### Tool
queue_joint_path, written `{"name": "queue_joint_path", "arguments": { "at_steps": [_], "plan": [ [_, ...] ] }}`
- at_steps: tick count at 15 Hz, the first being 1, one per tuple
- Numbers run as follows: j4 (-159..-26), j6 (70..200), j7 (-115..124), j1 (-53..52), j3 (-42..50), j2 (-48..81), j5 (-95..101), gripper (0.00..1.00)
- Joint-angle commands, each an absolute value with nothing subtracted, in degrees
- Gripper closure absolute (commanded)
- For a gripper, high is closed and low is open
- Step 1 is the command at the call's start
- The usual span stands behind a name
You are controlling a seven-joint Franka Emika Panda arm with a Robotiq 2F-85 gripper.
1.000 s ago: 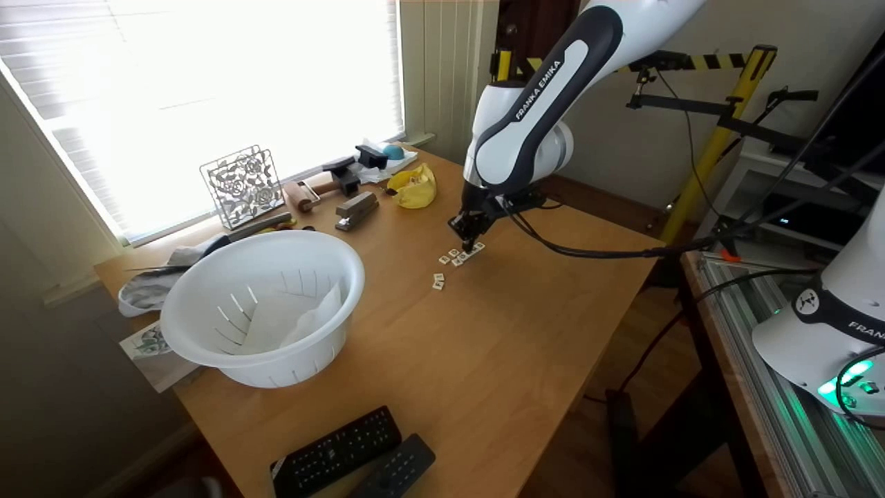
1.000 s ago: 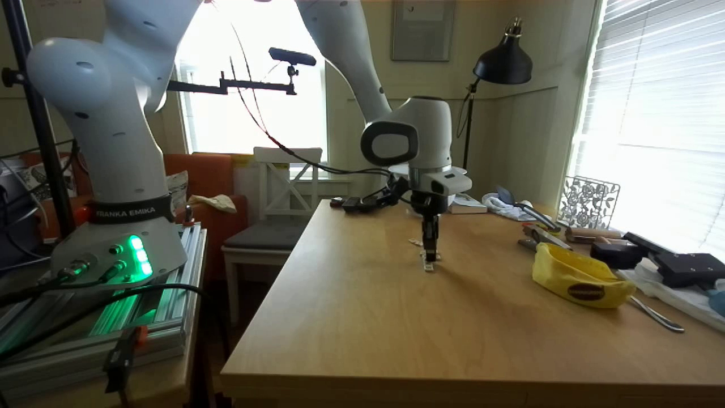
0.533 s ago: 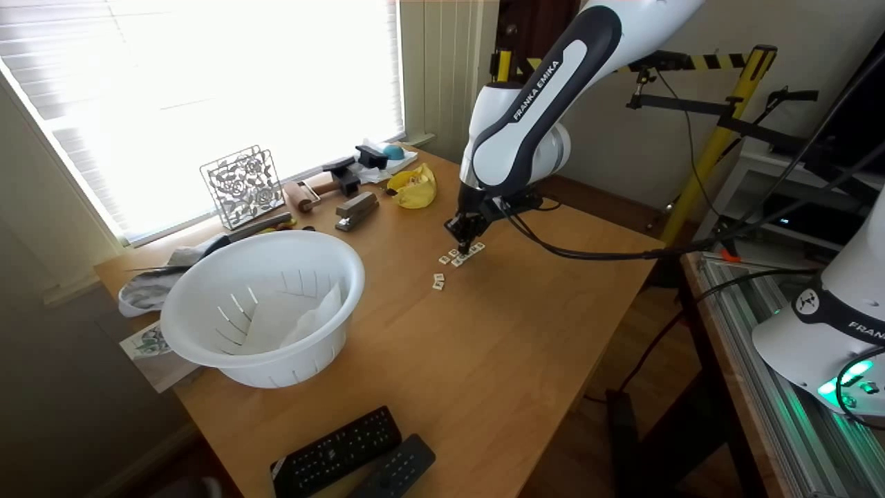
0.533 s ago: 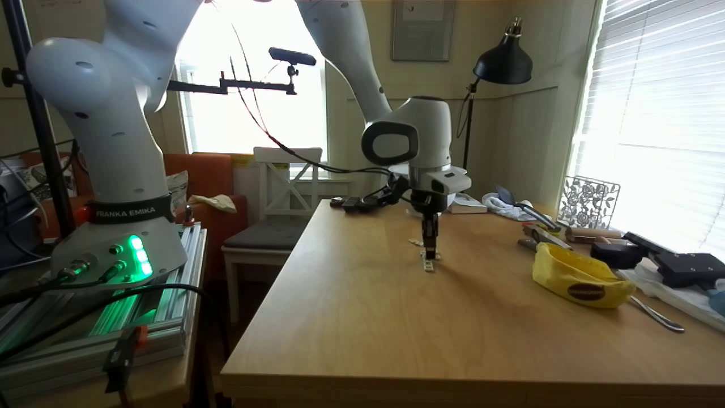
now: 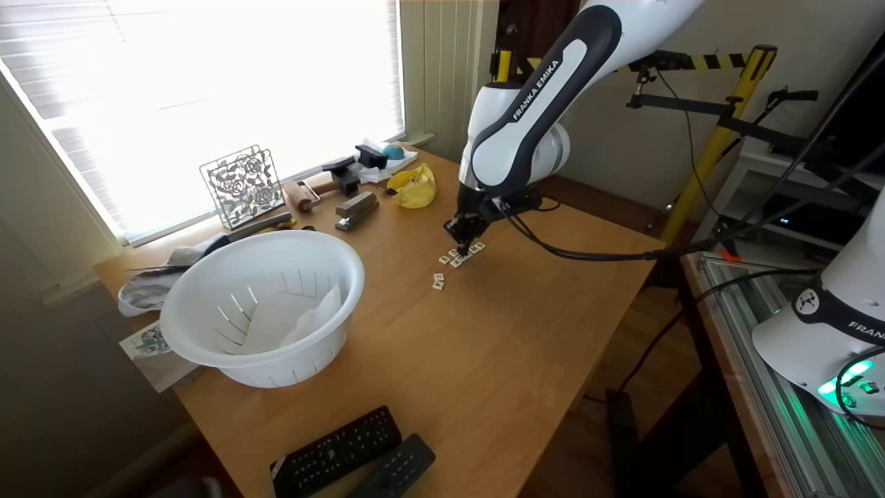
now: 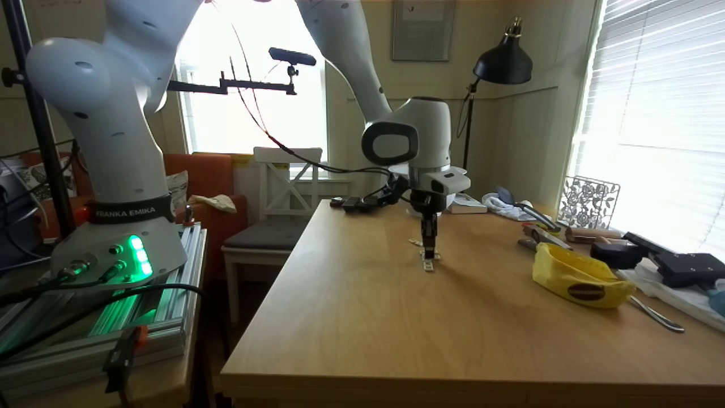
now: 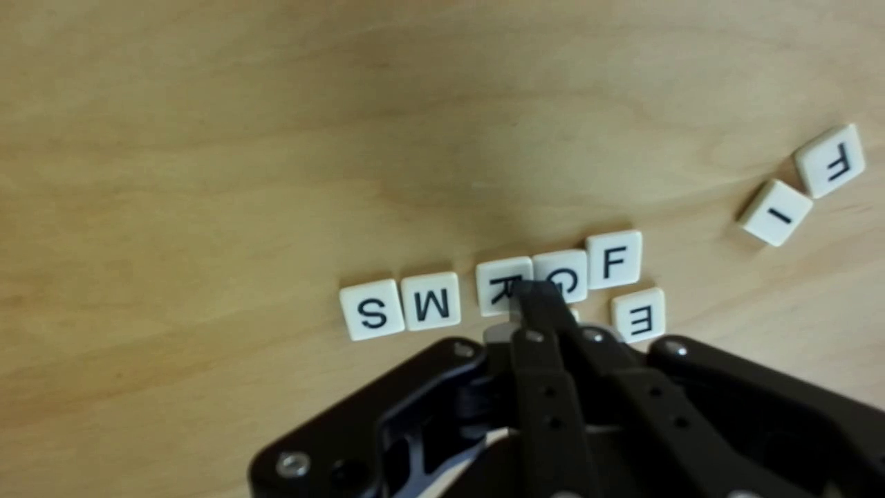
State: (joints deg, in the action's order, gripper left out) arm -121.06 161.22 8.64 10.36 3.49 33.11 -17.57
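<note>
Tool (image 7: pixel 553 297) is seen closed, nothing visibly gripped, over R tile (image 7: pixel 498 281) and G tile (image 7: pixel 563 270), right of wrist-view centre (contact unclear); tile-nudging is judged in hand; light pressure is called for next.

in the wrist view, the gripper (image 7: pixel 548 294) is covering parts of the r tile (image 7: pixel 498 287) and g tile (image 7: pixel 563 265); the bottom edge is cropping its body. in an exterior view, the bottom edge is cropping two remotes (image 5: pixel 337 451), while the tiles (image 5: pixel 438 285) are looking too small for reading.
</note>
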Motion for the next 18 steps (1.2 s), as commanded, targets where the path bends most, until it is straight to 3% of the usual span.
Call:
{"name": "queue_joint_path", "arguments": {
  "at_steps": [1, 18],
  "plan": [
    [-120.2, 159.7, 7.9, 11.5, 2.3, 34.3, -17.7, 1.0],
    [-122.0, 156.6, 9.7, 11.3, -0.4, 33.2, -21.0, 1.0]
  ]
}}
